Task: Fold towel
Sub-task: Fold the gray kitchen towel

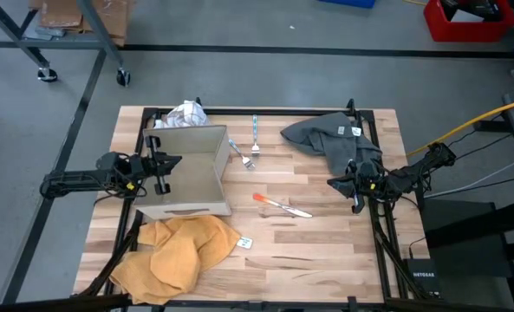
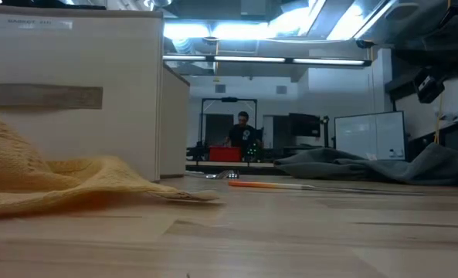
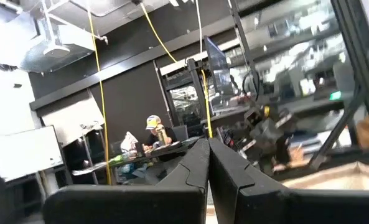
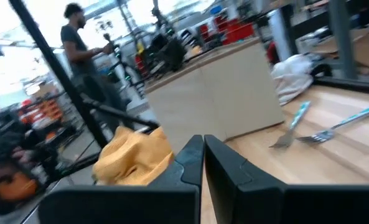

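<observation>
Crumpled grey towel [image 1: 330, 136] beside right gripper [image 1: 354, 193]

A crumpled yellow towel [image 2: 51, 181] lies on the wooden table [image 2: 290, 232] at the left, in front of a pale box [image 2: 74, 85]. Farther back lie an orange-handled utensil [image 2: 271, 184] and, to the right, a heap of grey cloth [image 2: 368, 166]. In the room behind, a person [image 2: 242, 130] stands by a red bin [image 2: 224, 154].

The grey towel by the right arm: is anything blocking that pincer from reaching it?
Nothing visible does. The right pincer, shut, hovers right at the grey towel's near edge. The knife lies off to the side.
</observation>
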Tool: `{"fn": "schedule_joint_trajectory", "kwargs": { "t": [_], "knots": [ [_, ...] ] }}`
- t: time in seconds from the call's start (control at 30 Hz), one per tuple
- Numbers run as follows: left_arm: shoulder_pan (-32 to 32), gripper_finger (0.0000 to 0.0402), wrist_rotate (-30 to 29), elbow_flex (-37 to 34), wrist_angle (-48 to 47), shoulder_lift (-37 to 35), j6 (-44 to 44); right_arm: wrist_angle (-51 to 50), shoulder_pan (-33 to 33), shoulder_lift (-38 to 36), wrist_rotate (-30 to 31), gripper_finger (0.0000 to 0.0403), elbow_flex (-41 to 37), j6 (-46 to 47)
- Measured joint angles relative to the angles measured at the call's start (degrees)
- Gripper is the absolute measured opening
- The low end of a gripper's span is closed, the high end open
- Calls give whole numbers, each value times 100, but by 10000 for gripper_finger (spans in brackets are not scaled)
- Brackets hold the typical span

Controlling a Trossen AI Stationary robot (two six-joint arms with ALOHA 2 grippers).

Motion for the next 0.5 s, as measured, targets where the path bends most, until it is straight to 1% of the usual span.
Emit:
{"fn": "schedule_joint_trajectory", "kwargs": {
  "t": [0.1, 0.2, 0.33, 0.4, 0.5],
  "knots": [
    [0, 0, 6, -26, 661, 15, -620, 487, 0, 0, 178, 19, 0, 112],
    [0, 0, 4, -10, 1479, 9, -967, 985, 0, 0, 291, 19, 2, 146],
    [0, 0, 2, -6, 2049, 9, -1616, 1135, 0, 0, 631, 19, 15, -49],
    [19, 0, -6, -3, 2191, 4, -1525, 1155, 0, 0, 842, 19, 17, -66],
    [42, 0, -22, -1, 2334, 5, -1276, 1197, 0, 0, 1007, 19, 19, -52]
  ]
}}
